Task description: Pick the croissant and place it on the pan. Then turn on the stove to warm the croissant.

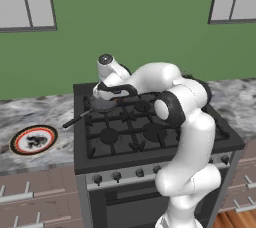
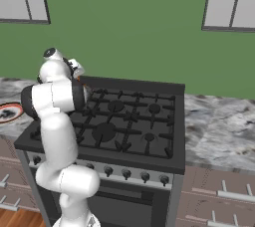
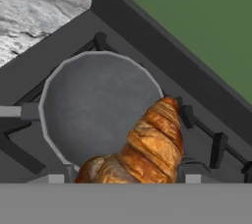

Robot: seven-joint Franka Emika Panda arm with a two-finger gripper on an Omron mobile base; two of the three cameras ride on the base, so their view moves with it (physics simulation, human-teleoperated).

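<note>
Just above the rear left corner of the stove [image 1: 150, 132] hangs the claw [image 1: 107, 95], at the end of the white arm that bends over the grates from the front of the range. In the hand view the croissant [image 3: 147, 149] is very close to the camera and sits low in the picture, between the places where the finger tips rise. The tips themselves are hard to see there, so I cannot tell from the pictures whether they touch the pastry; the claw appears spread wide, and it may be holding the croissant across its width.

The croissant is golden-brown with darker ridges. It lies over the near right edge of the pan [image 3: 98, 105], and one end of it points toward the raised back wall of the stove. Whether it rests on the rim or is a little above it, I cannot say.

The pan is round, dark grey and shallow, and it stands on the grate of the rear left burner. In the left base view its long thin black handle [image 1: 75, 119] points out to the left, past the edge of the stove and over the marbled bench [image 1: 35, 114].

On this bench, well apart from the stove, lies a white plate [image 1: 33, 139] with a red rim and a dark pattern. Along the silver front strip of the stove there is a row of dark knobs [image 1: 116, 176].
</note>
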